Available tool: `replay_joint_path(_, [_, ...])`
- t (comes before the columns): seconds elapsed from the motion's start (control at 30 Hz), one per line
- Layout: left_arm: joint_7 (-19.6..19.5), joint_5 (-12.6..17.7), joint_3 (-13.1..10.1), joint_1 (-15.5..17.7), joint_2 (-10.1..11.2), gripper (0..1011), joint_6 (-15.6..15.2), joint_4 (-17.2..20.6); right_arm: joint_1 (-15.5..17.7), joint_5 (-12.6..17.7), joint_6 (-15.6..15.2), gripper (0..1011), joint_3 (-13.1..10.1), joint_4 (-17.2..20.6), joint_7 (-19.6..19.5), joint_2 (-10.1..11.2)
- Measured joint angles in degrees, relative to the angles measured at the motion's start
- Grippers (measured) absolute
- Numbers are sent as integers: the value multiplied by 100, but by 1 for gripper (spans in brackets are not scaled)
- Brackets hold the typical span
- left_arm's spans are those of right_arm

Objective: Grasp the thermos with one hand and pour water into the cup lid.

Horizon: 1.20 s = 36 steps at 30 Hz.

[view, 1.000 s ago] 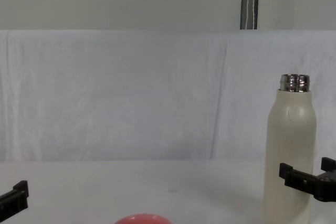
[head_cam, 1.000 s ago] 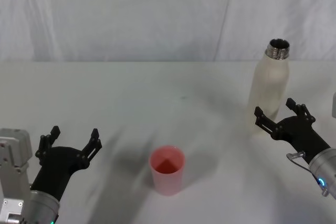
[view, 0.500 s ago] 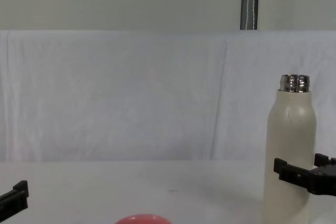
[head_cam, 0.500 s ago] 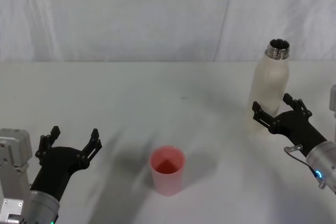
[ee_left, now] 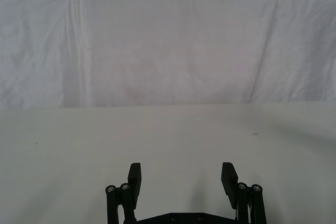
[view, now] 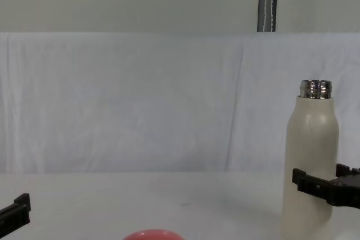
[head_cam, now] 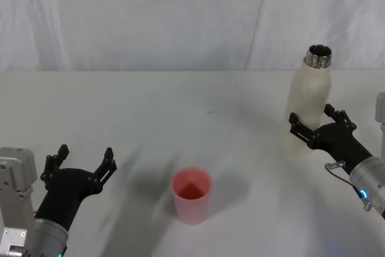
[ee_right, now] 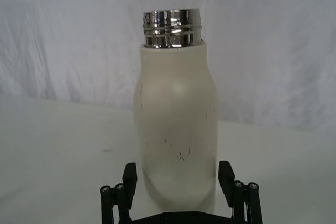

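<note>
Cloth, white and creased, hangs behind the table, whose pale matte top runs wide and bare from my left arm across to the thermos. A grey pole rises behind the cloth. I see the thermos standing upright on the far right of the table, its steel neck uncapped. My right gripper sits low around its body with jaws spread, one finger on each side; in the right wrist view I cannot tell whether the fingers touch the wall. The cup lid, pink, stands mouth-up near the front middle, well apart from the thermos, with open tabletop between them. My left gripper rests at the front left, fingers spread on nothing.
</note>
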<state>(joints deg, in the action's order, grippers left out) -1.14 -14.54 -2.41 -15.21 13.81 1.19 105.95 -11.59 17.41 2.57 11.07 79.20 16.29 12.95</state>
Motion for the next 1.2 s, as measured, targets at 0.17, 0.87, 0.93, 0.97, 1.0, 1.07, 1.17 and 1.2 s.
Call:
replay_joint_path(0.17, [0, 0, 0, 0, 0, 1001, 0, 0, -90, -3, 6, 1001, 23, -163, -5, -22])
replay_joint_path(0.87, [0, 0, 0, 0, 0, 1001, 0, 0, -486, -28, 57, 1001, 143, -702, 91, -99])
replay_joint_path(0.93, [0, 0, 0, 0, 0, 1001, 0, 0, -513, -31, 64, 1001, 150, -754, 92, -110])
replay_joint_path(0.97, [0, 0, 0, 0, 0, 1001, 0, 0, -519, -33, 67, 1001, 151, -768, 93, -112])
replay_joint_path(1.0, [0, 0, 0, 0, 0, 1001, 0, 0, -532, -34, 73, 1001, 152, -793, 92, -118])
replay_joint_path(1.07, [0, 0, 0, 0, 0, 1001, 0, 0, -544, -36, 78, 1001, 155, -816, 93, -126])
replay_joint_path(1.17, [0, 0, 0, 0, 0, 1001, 0, 0, -544, -38, 78, 1001, 156, -818, 93, -127])
replay_joint_path(1.2, [0, 0, 0, 0, 0, 1001, 0, 0, -543, -38, 79, 1001, 156, -818, 93, -127])
